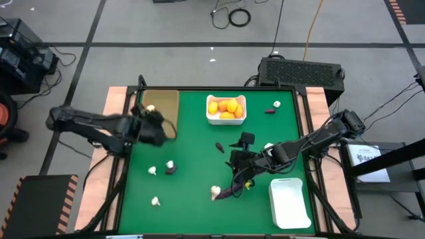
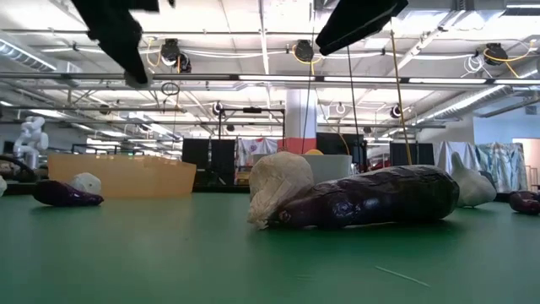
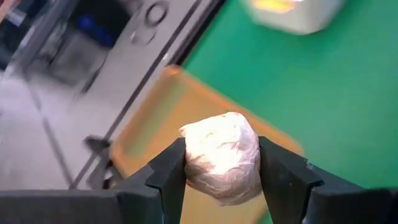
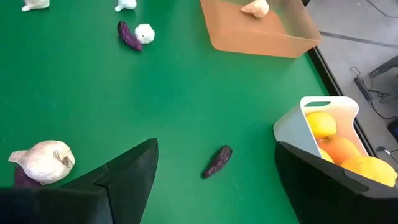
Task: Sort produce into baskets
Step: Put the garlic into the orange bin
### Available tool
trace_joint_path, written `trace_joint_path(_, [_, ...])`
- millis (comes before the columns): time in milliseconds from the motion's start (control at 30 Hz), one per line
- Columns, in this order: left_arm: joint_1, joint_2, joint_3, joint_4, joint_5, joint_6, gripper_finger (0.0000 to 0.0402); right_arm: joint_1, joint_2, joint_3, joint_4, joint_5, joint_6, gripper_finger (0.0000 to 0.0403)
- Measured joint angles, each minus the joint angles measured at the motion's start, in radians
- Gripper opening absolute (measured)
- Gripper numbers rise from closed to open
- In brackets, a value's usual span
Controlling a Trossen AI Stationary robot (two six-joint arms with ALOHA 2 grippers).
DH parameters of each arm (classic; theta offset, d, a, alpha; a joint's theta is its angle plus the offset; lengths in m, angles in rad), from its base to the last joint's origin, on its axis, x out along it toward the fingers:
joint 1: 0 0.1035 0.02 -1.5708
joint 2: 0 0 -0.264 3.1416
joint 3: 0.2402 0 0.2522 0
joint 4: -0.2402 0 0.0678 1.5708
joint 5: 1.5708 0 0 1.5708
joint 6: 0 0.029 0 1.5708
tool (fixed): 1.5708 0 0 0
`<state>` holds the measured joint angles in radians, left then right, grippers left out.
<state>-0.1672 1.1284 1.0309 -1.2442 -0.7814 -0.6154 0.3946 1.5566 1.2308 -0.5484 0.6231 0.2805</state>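
The green table mat (image 4: 93,93) looks matt and smooth, cloth-like. The tan tray (image 4: 261,37) is translucent plastic, the fruit bin (image 4: 292,127) smooth white plastic. The garlic bulb (image 3: 222,155) between matt black fingers (image 3: 166,180) looks papery and wrinkled; the eggplant (image 2: 371,198) is glossy.

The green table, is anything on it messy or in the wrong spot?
Nothing is broken or spilled. Garlic bulbs like this one and a small purple piece still lie loose on the table, and one white bin is empty. The left gripper holds a garlic bulb over the tan tray.
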Motion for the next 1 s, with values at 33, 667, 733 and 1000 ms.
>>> trace_joint_path(33, [0.054,-0.013,-0.005,0.006,0.011,0.036,0.0173,0.000,0.003,0.000,0.001,0.000,0.004,0.0312])
trace_joint_path(667, [0.760,0.018,-0.178,0.386,0.367,0.369,0.0174,-0.001,0.079,0.000,0.008,-0.053,-0.012,0.0312])
trace_joint_path(733, [0.780,0.037,-0.178,0.411,0.368,0.372,0.0179,-0.001,0.079,0.000,0.007,-0.053,-0.009,0.0312])
trace_joint_path(1000, [0.818,0.137,-0.178,0.434,0.363,0.413,0.0244,0.000,0.079,0.000,0.006,-0.060,0.057,0.0312])
